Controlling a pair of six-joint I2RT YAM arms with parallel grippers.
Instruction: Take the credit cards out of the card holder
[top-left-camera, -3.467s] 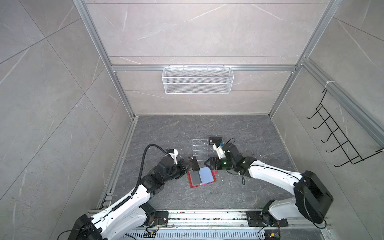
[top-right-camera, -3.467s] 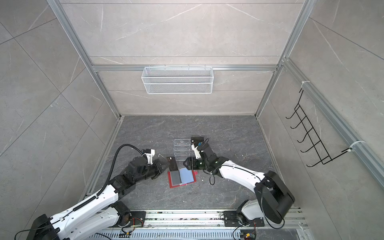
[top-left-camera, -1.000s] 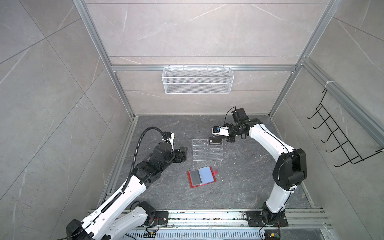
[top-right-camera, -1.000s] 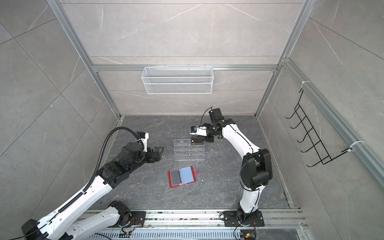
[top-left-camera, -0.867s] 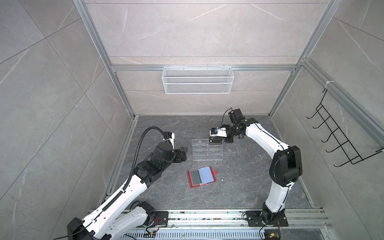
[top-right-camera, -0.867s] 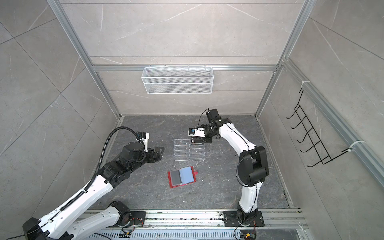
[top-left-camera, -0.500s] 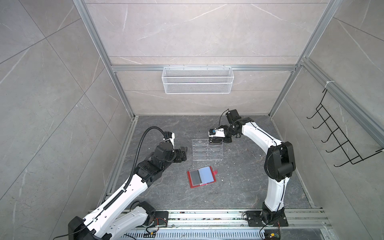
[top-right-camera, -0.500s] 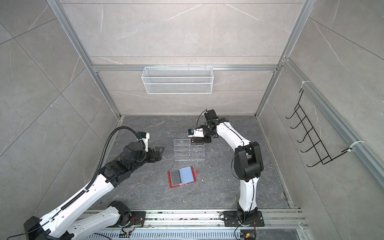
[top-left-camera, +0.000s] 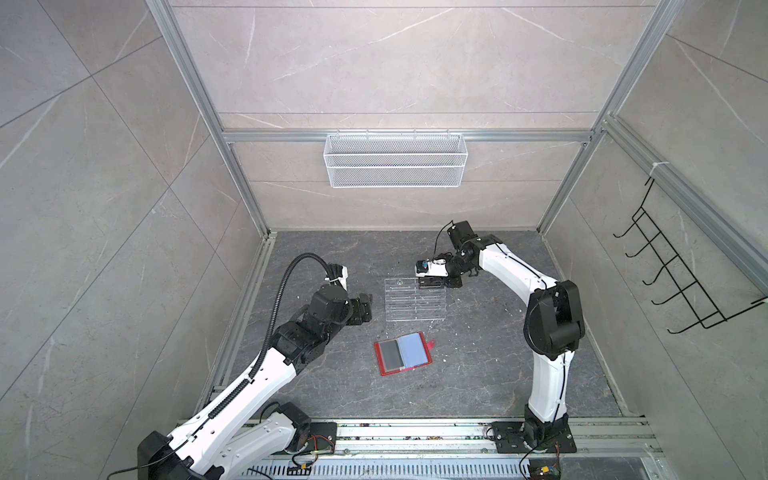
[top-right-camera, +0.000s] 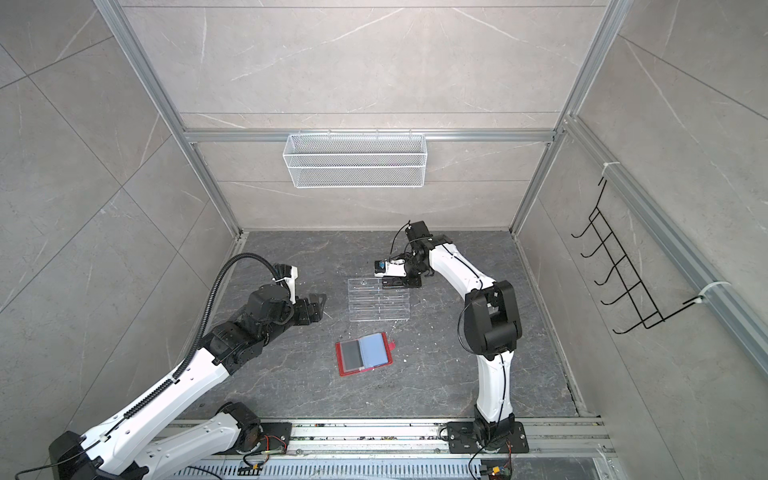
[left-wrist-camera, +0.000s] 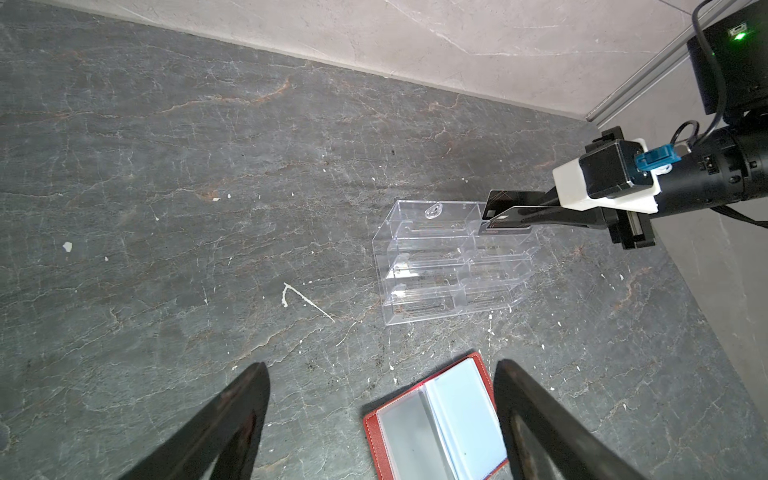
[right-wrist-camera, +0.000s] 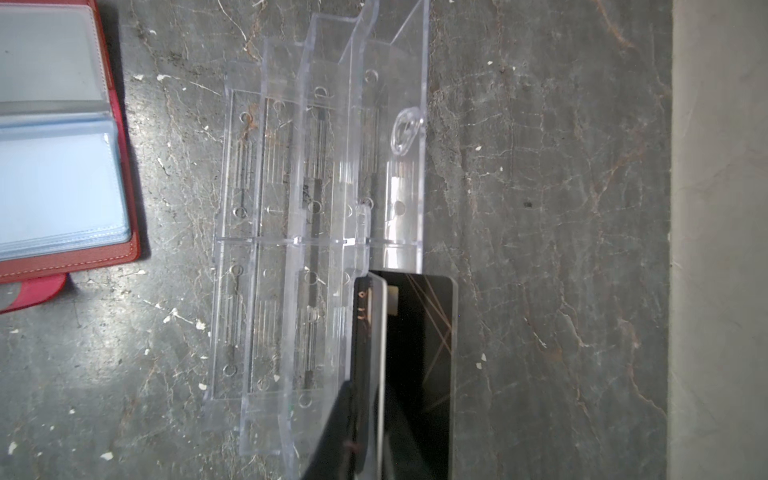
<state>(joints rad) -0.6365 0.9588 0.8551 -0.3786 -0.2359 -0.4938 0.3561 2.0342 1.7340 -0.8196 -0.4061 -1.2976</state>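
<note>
Nearer than the clear rack (top-left-camera: 415, 305), the card holder (top-left-camera: 402, 354) lies open, no card showing in its sleeves; off the rack's side my left gripper (left-wrist-camera: 380, 365) gapes empty; at the rack's far corner my right gripper (left-wrist-camera: 515, 216) straddles a dark card (right-wrist-camera: 365, 316), grip unclear, beside a black card (right-wrist-camera: 419, 332); likely depositing; next: let go.

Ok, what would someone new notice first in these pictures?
The red card holder lies open on the grey floor, centre front. Just behind it sits a clear acrylic rack, and at its far right corner the right gripper has a dark credit card between its jaws. The left gripper hovers open to the rack's left.
</note>
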